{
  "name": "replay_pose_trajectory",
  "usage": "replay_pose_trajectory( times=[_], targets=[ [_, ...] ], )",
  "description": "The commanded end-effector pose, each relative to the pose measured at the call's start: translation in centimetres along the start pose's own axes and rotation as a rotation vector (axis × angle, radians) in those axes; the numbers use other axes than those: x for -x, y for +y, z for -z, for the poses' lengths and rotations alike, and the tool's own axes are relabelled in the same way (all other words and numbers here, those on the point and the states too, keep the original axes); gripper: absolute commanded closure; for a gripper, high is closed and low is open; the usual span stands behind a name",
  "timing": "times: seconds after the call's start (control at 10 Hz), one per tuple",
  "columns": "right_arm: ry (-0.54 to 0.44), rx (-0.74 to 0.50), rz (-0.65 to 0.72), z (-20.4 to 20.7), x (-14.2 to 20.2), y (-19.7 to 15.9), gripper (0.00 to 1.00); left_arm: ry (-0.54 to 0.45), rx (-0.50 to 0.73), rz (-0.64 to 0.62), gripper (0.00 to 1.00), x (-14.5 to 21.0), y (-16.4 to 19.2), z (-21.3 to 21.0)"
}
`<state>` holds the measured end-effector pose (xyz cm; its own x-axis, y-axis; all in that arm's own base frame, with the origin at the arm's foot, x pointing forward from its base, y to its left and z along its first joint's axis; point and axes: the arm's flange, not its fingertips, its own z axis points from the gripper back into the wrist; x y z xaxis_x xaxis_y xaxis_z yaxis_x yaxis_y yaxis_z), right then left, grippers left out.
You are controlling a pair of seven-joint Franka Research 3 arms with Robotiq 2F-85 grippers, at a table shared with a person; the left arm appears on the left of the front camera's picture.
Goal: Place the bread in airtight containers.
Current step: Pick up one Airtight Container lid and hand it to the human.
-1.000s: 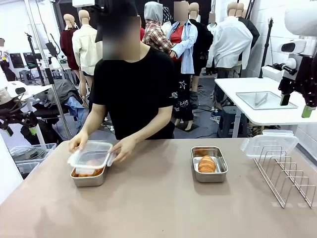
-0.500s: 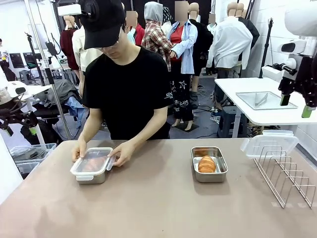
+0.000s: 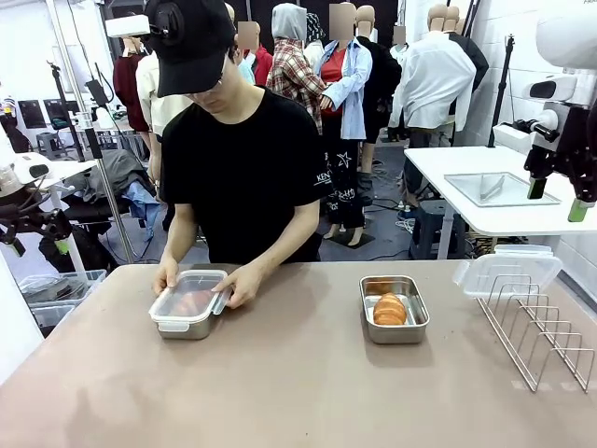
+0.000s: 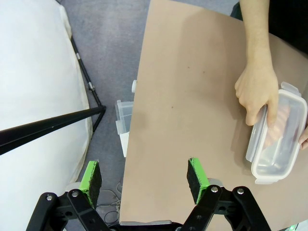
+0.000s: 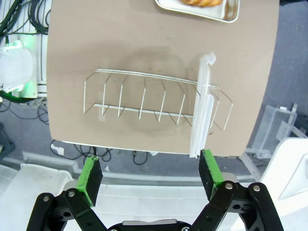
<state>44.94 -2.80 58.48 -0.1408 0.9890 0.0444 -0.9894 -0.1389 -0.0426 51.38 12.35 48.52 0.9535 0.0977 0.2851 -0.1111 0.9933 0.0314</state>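
At the table's left a steel airtight container holds bread, visible through the clear lid that the person's hands press onto it. The same container lies at the right edge of the left wrist view. To the right, a second airtight container stands open with one golden bread roll inside. Its top edge is the tin in the right wrist view. My left gripper hangs open off the table's left side, pads wide apart. High at the right, my right gripper is open too.
A wire rack stands at the right table edge with a clear lid leaning in it. From above, the rack and lid lie along the table's rim. A white side table stands behind on the right.
The person has lowered the clear lid onto the left container, shifted it slightly right, and now presses it down. Neither arm has moved.
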Motion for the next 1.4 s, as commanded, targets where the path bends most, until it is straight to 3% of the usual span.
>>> replay_pose_trajectory(
  times=[0.0, 1.3],
  targets=[
    [0.003, -0.010, 0.005, -0.07, -0.14, 0.08, 0.00, -0.001, -0.011, -0.006, 0.08, -0.01, -0.03, -0.14],
    [0.003, -0.010, 0.005, -0.07, -0.14, 0.08, 0.00, -0.001, -0.011, -0.006, 0.08, -0.01, -0.03, -0.14]
  ],
)
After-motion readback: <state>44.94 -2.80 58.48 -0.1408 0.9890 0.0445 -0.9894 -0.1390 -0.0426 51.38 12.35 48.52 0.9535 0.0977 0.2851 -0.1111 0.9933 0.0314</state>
